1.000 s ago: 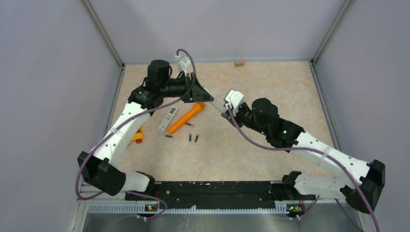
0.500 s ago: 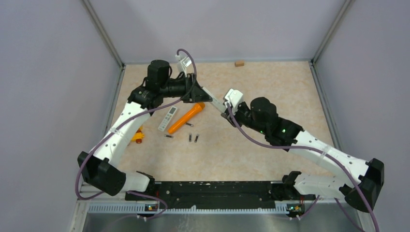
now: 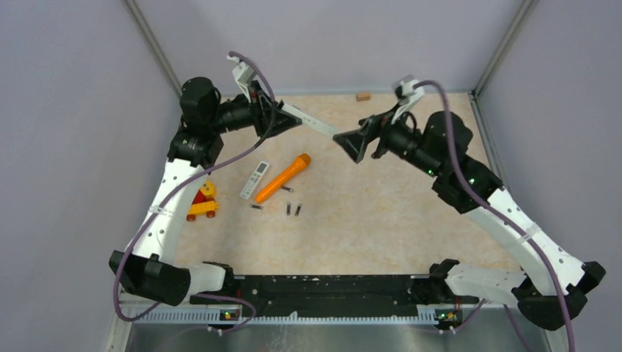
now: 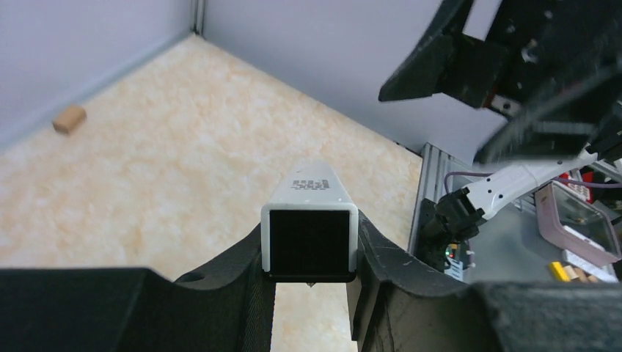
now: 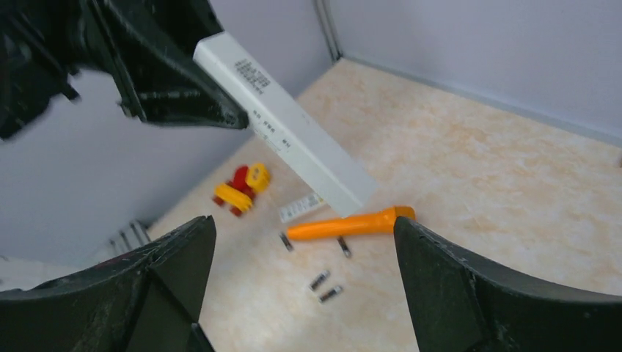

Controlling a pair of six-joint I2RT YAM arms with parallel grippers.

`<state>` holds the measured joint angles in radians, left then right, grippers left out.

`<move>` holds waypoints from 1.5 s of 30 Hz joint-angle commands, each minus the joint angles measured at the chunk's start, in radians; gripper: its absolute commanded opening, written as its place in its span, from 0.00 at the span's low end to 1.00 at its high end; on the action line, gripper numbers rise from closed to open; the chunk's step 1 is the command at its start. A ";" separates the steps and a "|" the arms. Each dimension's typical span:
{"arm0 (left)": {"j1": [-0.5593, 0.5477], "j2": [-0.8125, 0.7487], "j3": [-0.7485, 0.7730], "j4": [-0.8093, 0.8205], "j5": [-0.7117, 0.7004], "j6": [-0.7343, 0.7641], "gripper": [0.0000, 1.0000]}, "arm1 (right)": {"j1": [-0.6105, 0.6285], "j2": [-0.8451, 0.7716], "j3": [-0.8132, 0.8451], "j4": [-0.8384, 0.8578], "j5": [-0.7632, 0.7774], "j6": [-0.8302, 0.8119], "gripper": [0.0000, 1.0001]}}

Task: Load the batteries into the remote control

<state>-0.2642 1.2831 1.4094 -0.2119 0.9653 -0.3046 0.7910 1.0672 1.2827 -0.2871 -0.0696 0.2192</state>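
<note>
Though tiny, batteries (image 5: 320, 279) dark, pale-ended.

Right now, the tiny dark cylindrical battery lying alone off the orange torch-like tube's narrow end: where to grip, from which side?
Take the lone battery at mid-body, down from above, fingers closing across its width: it lies flat, with the orange tube's end close to one side. Use the open right gripper; the left gripper is shut on the long white bar.
</note>
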 commanded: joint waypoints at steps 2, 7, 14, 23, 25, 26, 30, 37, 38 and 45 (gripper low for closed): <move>0.070 -0.013 0.049 0.356 0.218 -0.083 0.00 | -0.195 0.008 0.006 0.134 -0.196 0.551 0.92; 0.086 -0.019 0.063 0.434 0.269 -0.115 0.00 | -0.219 0.041 -0.144 0.506 -0.302 0.895 0.90; 0.086 -0.035 0.018 0.653 0.301 -0.257 0.00 | -0.219 0.132 -0.185 0.803 -0.416 1.161 0.88; 0.085 -0.056 -0.050 0.855 0.295 -0.381 0.00 | -0.219 0.186 -0.271 1.114 -0.482 1.381 0.74; 0.085 -0.061 -0.055 0.858 0.296 -0.377 0.00 | -0.219 0.193 -0.270 1.139 -0.495 1.400 0.70; 0.085 -0.062 -0.057 0.858 0.298 -0.375 0.00 | -0.219 0.199 -0.268 1.145 -0.499 1.406 0.69; 0.080 -0.073 -0.072 0.872 0.314 -0.373 0.00 | -0.219 0.228 -0.257 1.186 -0.526 1.441 0.63; 0.076 -0.090 -0.095 0.858 0.321 -0.345 0.00 | -0.214 0.272 -0.245 1.265 -0.547 1.495 0.49; 0.076 -0.090 -0.094 0.854 0.321 -0.344 0.00 | -0.213 0.273 -0.243 1.266 -0.547 1.495 0.47; 0.075 -0.094 -0.095 0.844 0.295 -0.344 0.00 | -0.213 0.270 -0.273 1.306 -0.540 1.503 0.25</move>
<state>-0.1852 1.2125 1.3151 0.6041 1.2755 -0.6598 0.5739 1.3499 1.0077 0.8986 -0.6041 1.7069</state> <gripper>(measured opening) 0.387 0.323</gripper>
